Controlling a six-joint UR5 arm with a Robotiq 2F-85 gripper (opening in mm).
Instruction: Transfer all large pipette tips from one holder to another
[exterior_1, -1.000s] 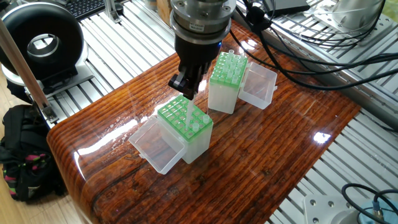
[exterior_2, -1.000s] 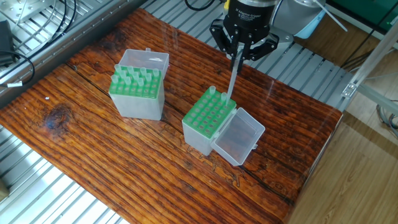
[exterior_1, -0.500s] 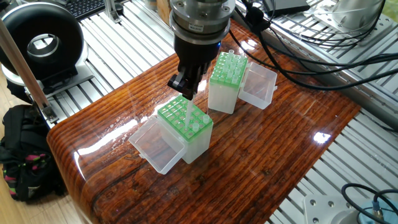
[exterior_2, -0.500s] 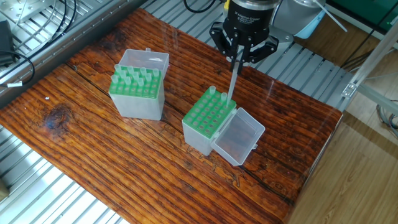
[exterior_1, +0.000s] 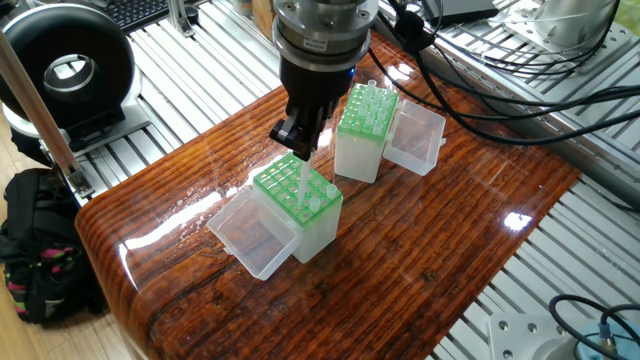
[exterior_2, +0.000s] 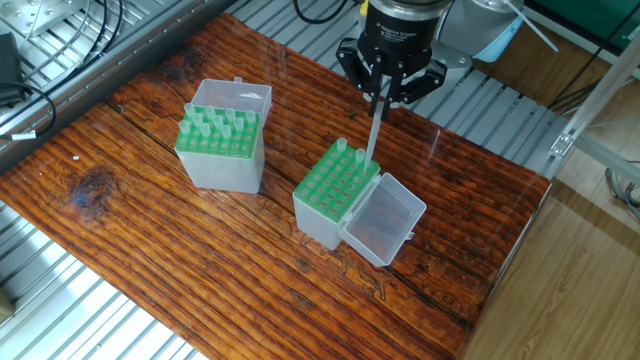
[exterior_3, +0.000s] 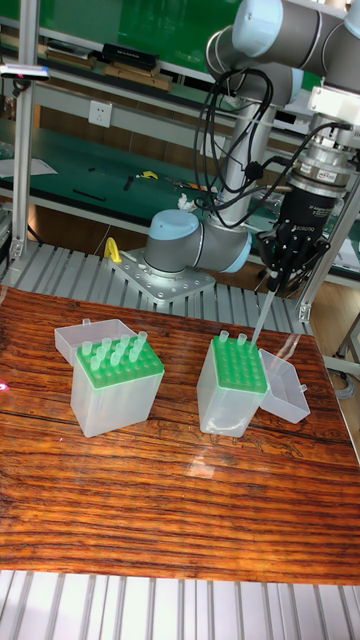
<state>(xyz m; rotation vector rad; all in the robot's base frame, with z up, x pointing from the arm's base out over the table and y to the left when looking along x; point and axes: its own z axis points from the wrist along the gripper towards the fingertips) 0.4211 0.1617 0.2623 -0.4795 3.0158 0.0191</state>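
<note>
Tall fixed view: a large pipette tip (exterior_3: 257, 325) is pinched in the gripper (exterior_3: 272, 283) and hangs below it, its point over the near rack (exterior_3: 240, 363) on the table (exterior_3: 150, 490).

Light: bright, even, from overhead
Glare: white patches on glossy worktop (exterior_1: 420, 250)
Shadows: faint
Focus: sharp

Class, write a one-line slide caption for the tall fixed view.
The tool holds a translucent whitish plastic pipette tip above a nearly empty green-topped plastic rack.
</note>
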